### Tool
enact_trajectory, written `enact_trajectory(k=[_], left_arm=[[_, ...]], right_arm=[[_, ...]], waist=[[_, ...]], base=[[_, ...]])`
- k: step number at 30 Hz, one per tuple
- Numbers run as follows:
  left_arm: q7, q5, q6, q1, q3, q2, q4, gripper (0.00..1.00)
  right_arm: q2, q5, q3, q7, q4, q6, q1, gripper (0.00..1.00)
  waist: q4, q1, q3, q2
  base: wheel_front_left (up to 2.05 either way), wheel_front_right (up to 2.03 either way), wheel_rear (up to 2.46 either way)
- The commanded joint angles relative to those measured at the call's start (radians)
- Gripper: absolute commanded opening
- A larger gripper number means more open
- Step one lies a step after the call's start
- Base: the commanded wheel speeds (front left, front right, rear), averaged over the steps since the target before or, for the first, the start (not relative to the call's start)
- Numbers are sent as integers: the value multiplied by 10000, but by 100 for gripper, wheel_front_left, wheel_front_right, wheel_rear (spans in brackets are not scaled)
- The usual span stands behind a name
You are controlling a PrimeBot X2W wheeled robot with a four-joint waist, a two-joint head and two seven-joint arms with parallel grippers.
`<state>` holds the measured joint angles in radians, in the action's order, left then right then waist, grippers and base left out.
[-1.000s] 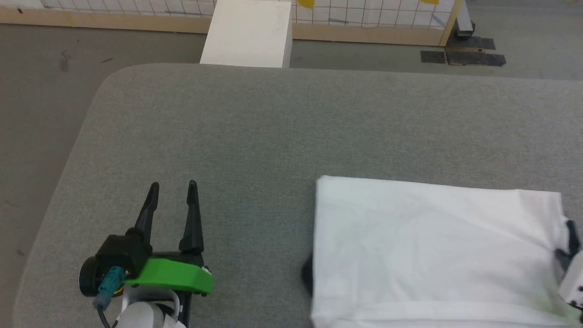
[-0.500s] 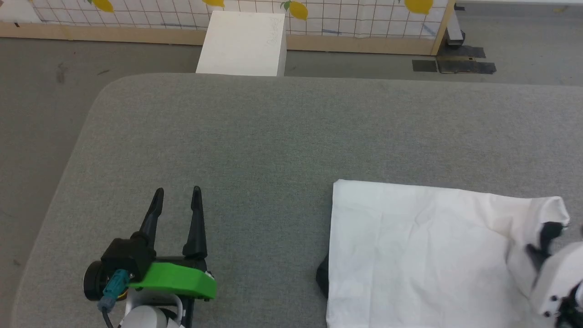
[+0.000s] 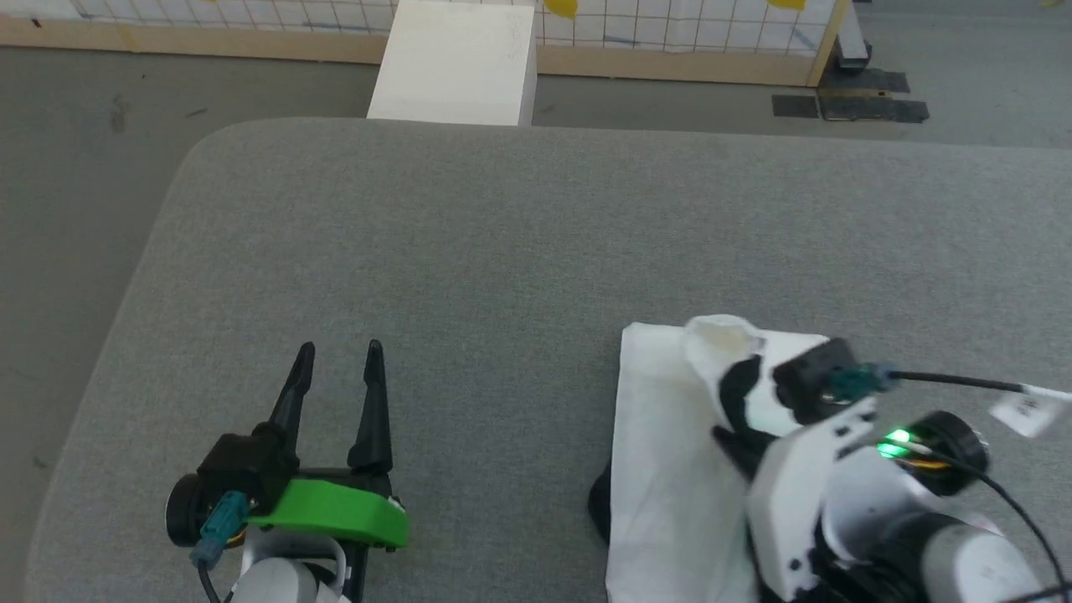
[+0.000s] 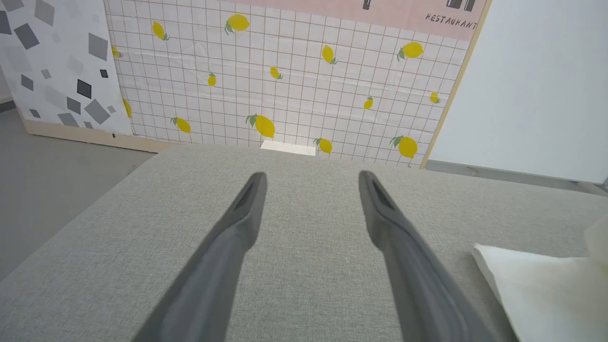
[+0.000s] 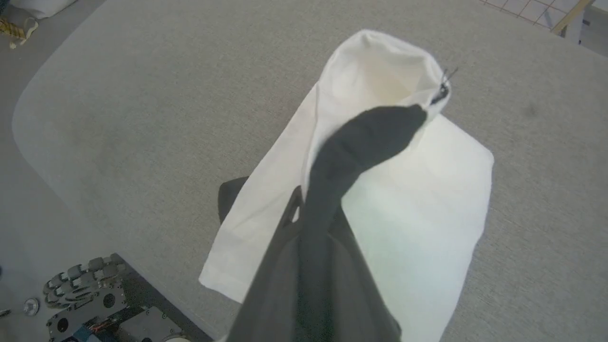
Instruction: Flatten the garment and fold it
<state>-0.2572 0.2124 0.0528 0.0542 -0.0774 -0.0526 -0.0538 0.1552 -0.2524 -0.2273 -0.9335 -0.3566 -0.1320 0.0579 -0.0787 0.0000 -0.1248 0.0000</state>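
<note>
Legible text: "RESTAURANT" on pink wall panel [image 4: 403, 12], far beyond left gripper [image 4: 311, 183] jaws, offset right.

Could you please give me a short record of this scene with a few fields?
surface: grey padded table
garment: white shirt, partly folded, at the table's near right; black part peeking out at its left edge
left claw: open, empty, over bare table, apart from the shirt
right claw: shut on a raised fold of the shirt
beyond table: white box on the floor
</note>
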Motion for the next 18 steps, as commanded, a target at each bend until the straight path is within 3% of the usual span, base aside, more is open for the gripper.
enact_trajectory(k=[1, 6, 13, 14, 15, 18], left_arm=[[-45, 59, 27, 178, -16, 24, -4, 100], [-45, 162, -22, 336, -136, 24, 14, 100], [-45, 243, -109, 456, -225, 24, 59, 100], [-45, 250, -120, 463, -232, 24, 59, 100], [-45, 253, -126, 466, -226, 24, 59, 100], [-45, 255, -146, 433, -192, 24, 43, 100]], right_arm=[[-37, 34, -289, 130, 327, 13, 340, 0], [-356, 37, -1210, 650, 2197, 13, 1246, 0], [-726, -17, -1681, 1634, 4450, 13, 2126, 0], [-764, -35, -1709, 1871, 4651, 13, 2227, 38], [-797, -97, -1753, 2051, 4808, 13, 2292, 100], [-861, -245, -1736, 2648, 4902, 13, 2410, 100]], waist=[[-131, 0, -133, 0], [-365, 0, -418, 0], [-528, 0, -727, 0], [-532, 0, -748, 0], [-524, 0, -753, 0], [-462, 0, -702, 0]], base=[[0, 0, 0], [0, 0, 0], [0, 0, 0], [0, 0, 0], [0, 0, 0], [0, 0, 0]])
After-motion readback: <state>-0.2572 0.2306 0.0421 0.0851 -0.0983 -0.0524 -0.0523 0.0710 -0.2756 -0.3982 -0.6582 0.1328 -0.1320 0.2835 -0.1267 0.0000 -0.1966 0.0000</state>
